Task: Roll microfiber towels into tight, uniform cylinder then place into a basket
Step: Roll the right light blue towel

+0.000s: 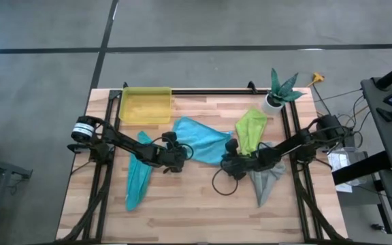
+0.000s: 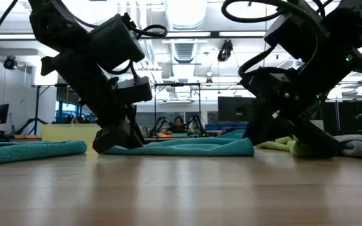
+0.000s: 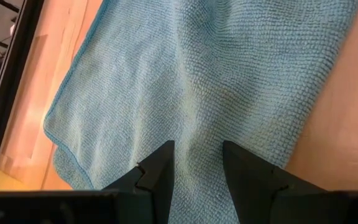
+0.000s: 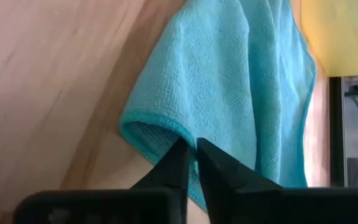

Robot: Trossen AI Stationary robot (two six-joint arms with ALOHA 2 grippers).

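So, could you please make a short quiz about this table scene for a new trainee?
1. True or false: the yellow basket already holds a rolled towel.
2. Which towel do both grippers work on? A) grey towel B) light blue towel C) green towel
3. Fill in: the right gripper is ____ on the towel's edge.

Key: 1. False; no towel is inside. 2. B, the light blue towel; the left gripper hangs over it. 3. Shut.

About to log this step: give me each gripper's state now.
Left gripper: open, fingers straddling the light blue towel, nothing gripped.
Right gripper: shut on the light blue towel's folded edge.
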